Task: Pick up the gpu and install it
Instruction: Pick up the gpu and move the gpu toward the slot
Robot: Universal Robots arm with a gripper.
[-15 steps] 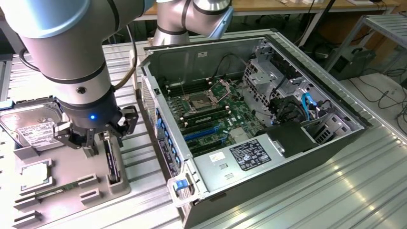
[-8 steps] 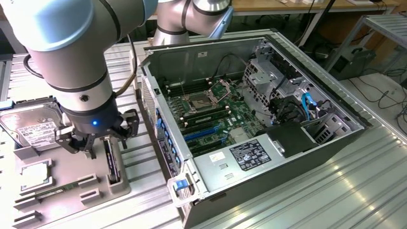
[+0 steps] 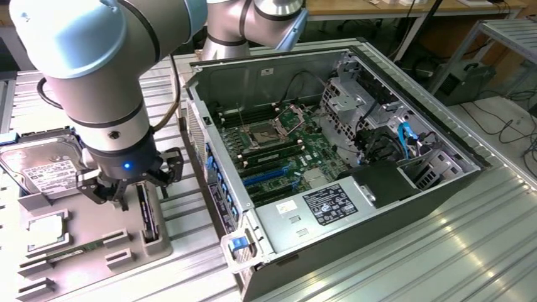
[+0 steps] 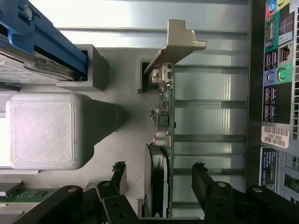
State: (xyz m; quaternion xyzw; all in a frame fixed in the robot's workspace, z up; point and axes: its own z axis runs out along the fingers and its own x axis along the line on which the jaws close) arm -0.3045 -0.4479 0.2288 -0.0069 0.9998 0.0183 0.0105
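Observation:
The gpu (image 4: 164,121) stands on edge in a slot of the grey fixture tray (image 3: 92,220), its silver bracket (image 4: 175,44) at the far end. In the exterior view the gpu (image 3: 149,217) is a thin dark card at the tray's side nearest the computer. My gripper (image 4: 160,167) is open, with one black finger on each side of the card and a gap left on both sides. In the exterior view my gripper (image 3: 138,192) hovers low, directly over the card.
The open computer case (image 3: 470,157) lies to the exterior view's right, its motherboard (image 3: 277,157) exposed and its rear port panel (image 4: 278,93) close beside the gpu. The tray also holds a hard drive (image 3: 46,167), a memory stick (image 3: 71,253) and a raised grey block (image 4: 42,133).

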